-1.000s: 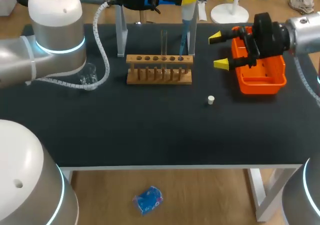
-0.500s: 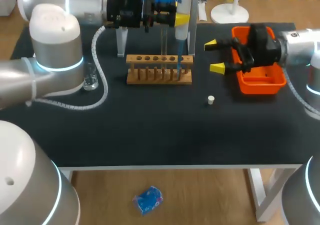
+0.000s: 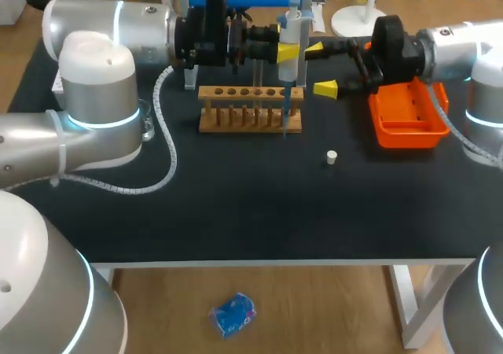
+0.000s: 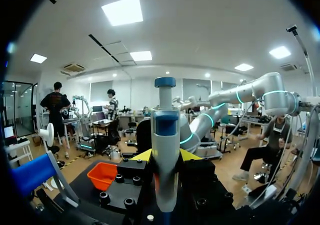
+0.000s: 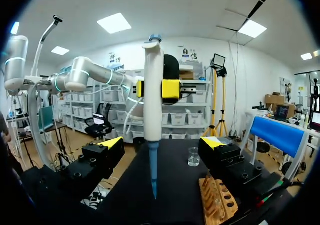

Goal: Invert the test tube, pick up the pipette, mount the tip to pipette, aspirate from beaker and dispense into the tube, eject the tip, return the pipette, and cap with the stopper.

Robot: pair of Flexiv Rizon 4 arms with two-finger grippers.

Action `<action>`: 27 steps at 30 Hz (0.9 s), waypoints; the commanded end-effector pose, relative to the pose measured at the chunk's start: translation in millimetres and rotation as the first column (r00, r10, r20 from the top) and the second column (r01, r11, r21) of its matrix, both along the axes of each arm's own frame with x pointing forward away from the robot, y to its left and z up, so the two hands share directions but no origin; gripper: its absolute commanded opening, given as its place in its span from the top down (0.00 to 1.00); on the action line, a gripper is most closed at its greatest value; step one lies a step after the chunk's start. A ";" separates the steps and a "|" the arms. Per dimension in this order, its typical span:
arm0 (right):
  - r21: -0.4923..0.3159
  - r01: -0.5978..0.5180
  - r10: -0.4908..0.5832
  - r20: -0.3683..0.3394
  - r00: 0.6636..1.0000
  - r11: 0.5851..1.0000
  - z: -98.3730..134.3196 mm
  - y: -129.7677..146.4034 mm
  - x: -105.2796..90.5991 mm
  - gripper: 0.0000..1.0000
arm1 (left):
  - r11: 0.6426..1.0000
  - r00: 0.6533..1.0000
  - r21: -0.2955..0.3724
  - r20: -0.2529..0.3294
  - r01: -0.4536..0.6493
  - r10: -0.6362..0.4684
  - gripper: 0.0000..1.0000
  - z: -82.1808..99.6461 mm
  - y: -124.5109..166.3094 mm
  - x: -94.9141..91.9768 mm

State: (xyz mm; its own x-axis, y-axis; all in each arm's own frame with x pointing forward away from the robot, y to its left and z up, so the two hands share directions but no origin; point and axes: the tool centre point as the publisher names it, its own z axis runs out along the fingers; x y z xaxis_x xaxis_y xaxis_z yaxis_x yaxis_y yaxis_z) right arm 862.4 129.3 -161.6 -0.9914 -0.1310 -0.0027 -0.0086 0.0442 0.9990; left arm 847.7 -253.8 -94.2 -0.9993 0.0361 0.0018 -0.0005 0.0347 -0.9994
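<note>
Tipped pipette (image 3: 293, 31) at the rack (image 3: 250, 94)!
Left jaws grip it upright over the rack's right end; right jaws gape beside it. I'd close squarely on the barrel, clear of the plunger.

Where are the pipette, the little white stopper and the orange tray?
pipette (image 5: 152, 100): right wrist view, white barrel.
stopper (image 3: 332, 157): head view, its top.
orange tray (image 3: 409, 138): head view, near wall.

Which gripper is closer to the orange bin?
Right. The right gripper hangs just beside the orange bin; the left gripper holds the pipette over the wooden rack, farther off.
</note>
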 end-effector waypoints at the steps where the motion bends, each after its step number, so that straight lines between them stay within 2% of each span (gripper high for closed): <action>1: -0.001 -0.012 0.012 0.007 1.000 1.000 5.9 7.8 0.7 0.00 | 1.000 1.000 0.003 0.000 -0.007 0.007 1.00 -4.4 -2.5 1.6; 24: 0.016 -0.041 0.041 -0.003 0.999 0.999 8.6 42.3 -0.2 0.00 | 0.999 1.000 0.010 0.006 -0.030 0.030 1.00 -11.5 -2.7 3.3; 25: 0.017 -0.042 0.042 -0.003 0.999 0.999 9.2 43.1 -0.2 0.07 | 0.999 1.000 0.009 0.006 -0.031 0.031 1.00 -11.7 -2.8 3.3; 27: 0.019 -0.045 0.045 -0.003 0.999 0.999 10.1 44.4 -0.3 0.11 | 0.999 1.000 0.008 0.006 -0.031 0.031 1.00 -12.1 -3.0 3.1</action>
State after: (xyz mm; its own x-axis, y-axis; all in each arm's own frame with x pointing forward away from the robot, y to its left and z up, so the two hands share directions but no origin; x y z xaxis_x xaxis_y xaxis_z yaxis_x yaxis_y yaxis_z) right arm 860.0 171.8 -151.5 -0.9853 -0.1707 -0.0021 -0.0066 0.0259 0.9996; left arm 851.4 -256.0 -105.6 -1.0000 0.0090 -0.0027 0.0031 0.0464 -0.9989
